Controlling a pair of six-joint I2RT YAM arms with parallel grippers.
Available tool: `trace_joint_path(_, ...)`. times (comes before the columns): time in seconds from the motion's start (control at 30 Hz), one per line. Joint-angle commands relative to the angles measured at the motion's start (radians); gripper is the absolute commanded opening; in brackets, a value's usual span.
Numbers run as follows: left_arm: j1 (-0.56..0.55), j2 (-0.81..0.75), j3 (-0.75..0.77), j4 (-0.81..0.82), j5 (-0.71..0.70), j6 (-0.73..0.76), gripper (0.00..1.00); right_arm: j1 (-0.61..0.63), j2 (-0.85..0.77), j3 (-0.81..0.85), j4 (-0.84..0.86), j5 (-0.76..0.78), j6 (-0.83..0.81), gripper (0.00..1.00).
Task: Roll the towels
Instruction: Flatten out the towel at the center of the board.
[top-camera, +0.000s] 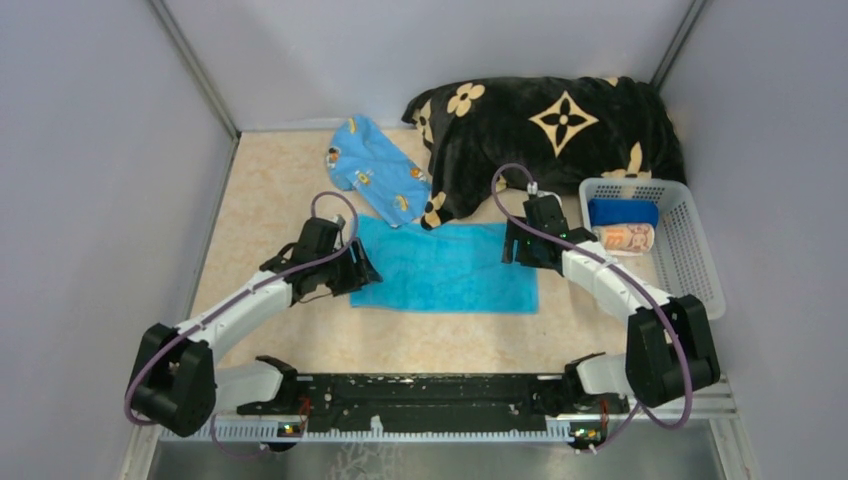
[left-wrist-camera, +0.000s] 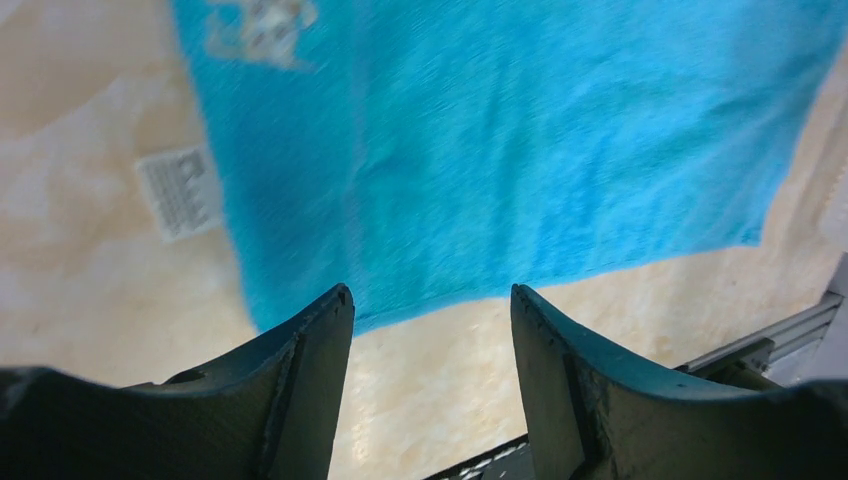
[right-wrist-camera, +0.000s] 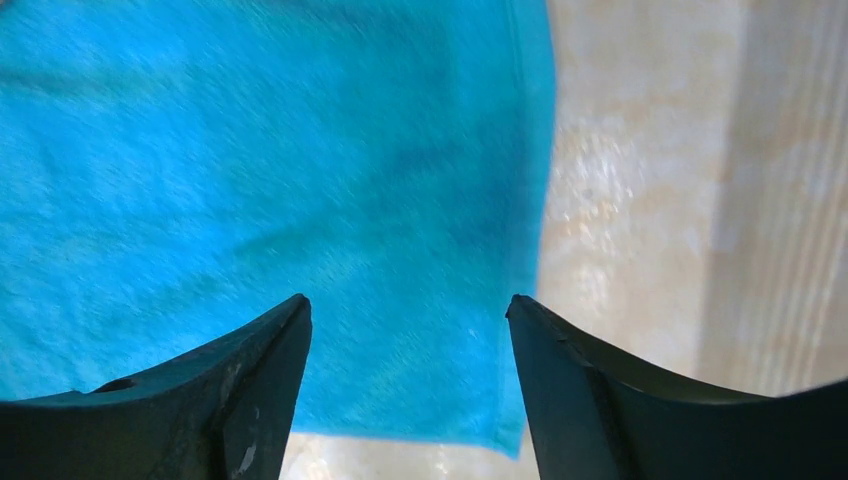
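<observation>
A plain turquoise towel (top-camera: 450, 268) lies spread flat in the middle of the table. My left gripper (top-camera: 355, 265) hovers at its left edge, open and empty. In the left wrist view the left gripper (left-wrist-camera: 430, 295) frames the near edge of the towel (left-wrist-camera: 500, 140), whose white label (left-wrist-camera: 180, 192) lies on the table. My right gripper (top-camera: 515, 250) is over the towel's right edge, open; the right gripper (right-wrist-camera: 408, 305) shows the towel's corner (right-wrist-camera: 260, 170) between its fingers. A light blue printed towel (top-camera: 375, 170) lies crumpled behind.
A large black plush blanket with tan flowers (top-camera: 550, 130) is heaped at the back. A white basket (top-camera: 690, 270) at the right holds a rolled dark blue towel (top-camera: 622, 212) and a rolled printed cream towel (top-camera: 625, 238). Grey walls enclose the table.
</observation>
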Motion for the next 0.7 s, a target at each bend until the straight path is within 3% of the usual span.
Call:
trace_joint_path(0.0, 0.016, -0.089, -0.104, -0.111, -0.057, -0.054, 0.65, 0.003, -0.076, -0.061, -0.164, 0.062, 0.063, 0.70)
trace_joint_path(0.27, 0.016, -0.168, -0.147, -0.161, -0.053, -0.081, 0.66, 0.026, -0.086, -0.164, -0.173, 0.045, 0.145, 0.52)
trace_joint_path(0.67, 0.018, -0.201, -0.106, -0.229, -0.091, -0.062, 0.67, 0.032, -0.028, -0.234, -0.152, 0.044, 0.196, 0.40)
